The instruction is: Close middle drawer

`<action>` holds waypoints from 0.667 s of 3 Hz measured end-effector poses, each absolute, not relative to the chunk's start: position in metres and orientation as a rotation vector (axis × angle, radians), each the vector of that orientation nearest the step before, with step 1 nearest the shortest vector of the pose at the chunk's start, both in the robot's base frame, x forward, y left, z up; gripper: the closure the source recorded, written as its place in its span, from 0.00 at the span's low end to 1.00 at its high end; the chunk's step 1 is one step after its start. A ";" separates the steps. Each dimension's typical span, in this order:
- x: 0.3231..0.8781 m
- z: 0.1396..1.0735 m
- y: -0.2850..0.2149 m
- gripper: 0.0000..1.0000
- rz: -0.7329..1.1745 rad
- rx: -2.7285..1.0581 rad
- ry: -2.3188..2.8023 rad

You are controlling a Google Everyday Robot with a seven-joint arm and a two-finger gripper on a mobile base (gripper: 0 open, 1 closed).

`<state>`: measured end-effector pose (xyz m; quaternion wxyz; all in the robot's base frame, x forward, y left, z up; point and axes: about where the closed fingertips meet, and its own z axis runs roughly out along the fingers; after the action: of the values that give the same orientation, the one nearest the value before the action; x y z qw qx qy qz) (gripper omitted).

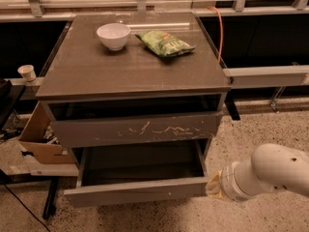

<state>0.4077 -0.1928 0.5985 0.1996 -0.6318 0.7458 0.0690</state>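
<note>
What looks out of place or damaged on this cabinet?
The middle drawer stands pulled far out, with its dark inside showing. The drawer front above it has many white scratches, which look like wear. The gripper is beside the open drawer's right front corner.

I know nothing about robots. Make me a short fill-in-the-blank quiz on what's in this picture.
1. The middle drawer is ___, its dark inside showing.
2. The drawer front above it bears white ___.
3. The bag beside the white bowl is coloured ___.
4. As pictured, the gripper is by the middle drawer's ___ front corner.

Missing words: open; scratches; green; right.
</note>
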 end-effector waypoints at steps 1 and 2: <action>0.421 0.544 -0.208 1.00 0.113 -1.787 2.063; 0.431 0.508 -0.209 1.00 0.088 -1.796 2.030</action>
<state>0.4305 -0.2089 0.5077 0.2130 -0.6471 0.7313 0.0317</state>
